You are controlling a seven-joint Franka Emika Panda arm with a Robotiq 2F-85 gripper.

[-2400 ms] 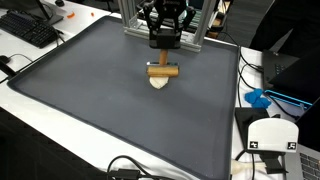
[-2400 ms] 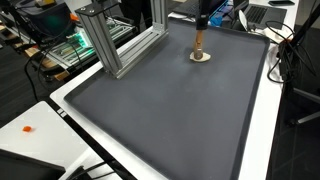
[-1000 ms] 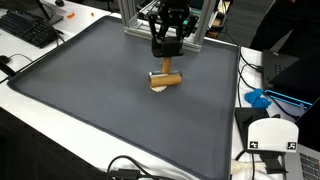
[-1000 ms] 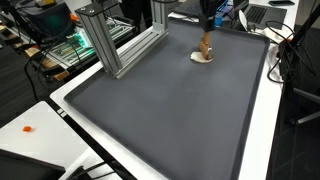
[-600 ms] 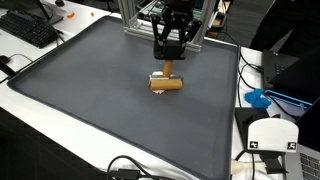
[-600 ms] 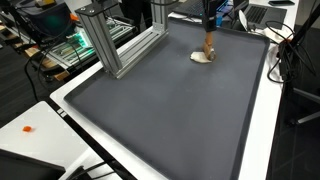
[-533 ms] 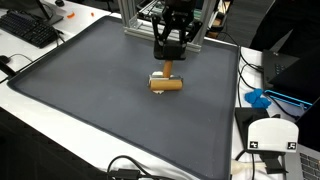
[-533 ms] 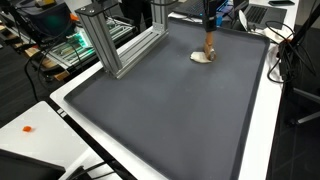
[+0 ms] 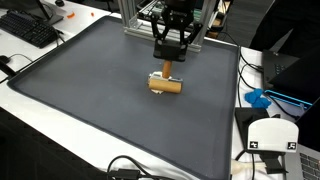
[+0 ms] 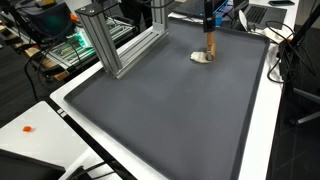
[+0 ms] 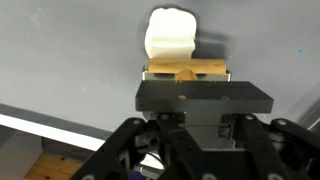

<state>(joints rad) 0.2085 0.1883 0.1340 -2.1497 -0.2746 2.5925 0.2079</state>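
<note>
Where one grey mat (image 9: 90, 90) lies, gripper (image 9: 167, 62) clamped on one wooden roller (image 9: 166, 84), one white lump (image 11: 172, 35) beside it

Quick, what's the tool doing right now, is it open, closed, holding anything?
Tool: closed, holding the light brown wooden roller by its handle.
</note>
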